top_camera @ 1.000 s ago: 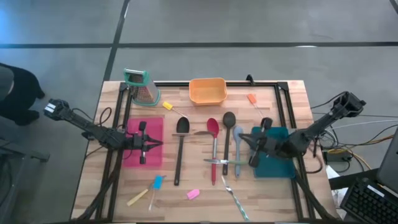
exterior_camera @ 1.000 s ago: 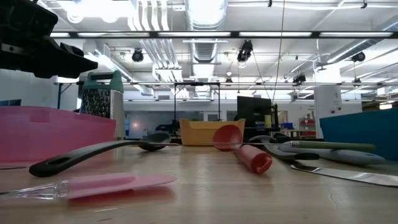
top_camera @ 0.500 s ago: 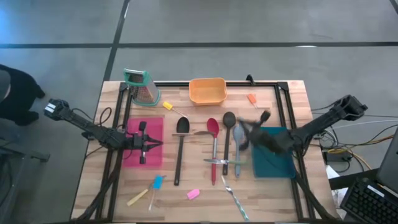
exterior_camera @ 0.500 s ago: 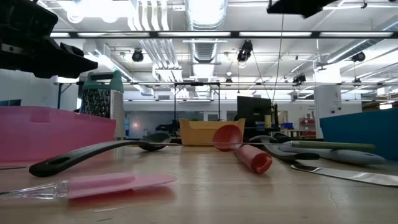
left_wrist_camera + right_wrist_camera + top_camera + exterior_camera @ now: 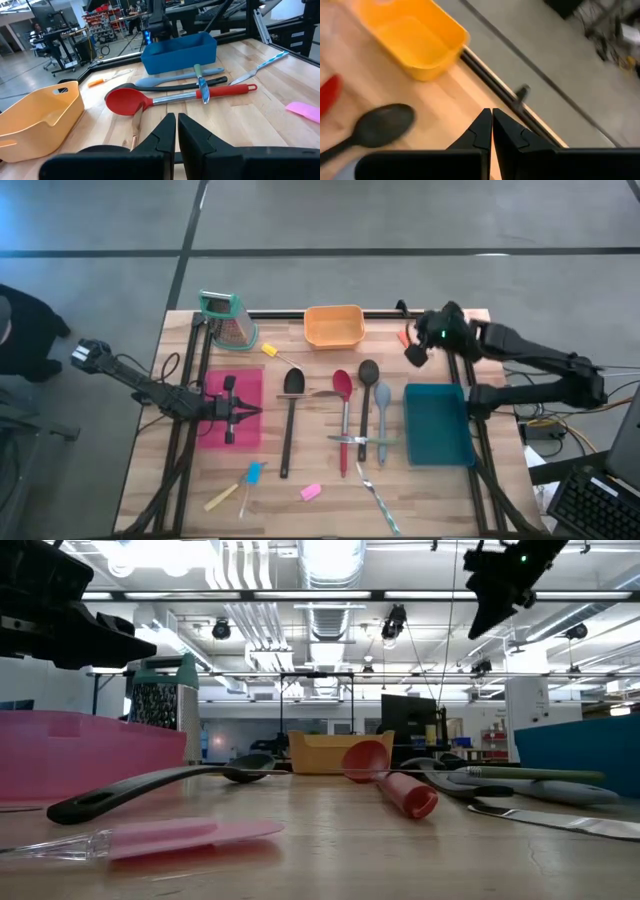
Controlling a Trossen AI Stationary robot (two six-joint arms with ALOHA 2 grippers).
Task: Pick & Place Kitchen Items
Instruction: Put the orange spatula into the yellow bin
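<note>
Wooden table [image 5: 330, 515] in a concrete-floored workshop; left gripper [image 5: 243, 413] and right gripper [image 5: 410, 356] both closed, empty.

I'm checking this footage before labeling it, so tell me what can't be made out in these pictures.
- Pink tray, high view: the left gripper and its arm cover the middle of it, so what is under them cannot be told.
- Orange-tipped tool, high view: the right gripper hides part of it.
- Blue tray, low view: its wall hides the inside and the picture's edge cuts it off.
- Pink tool, left wrist view: cut off by the edge.
</note>
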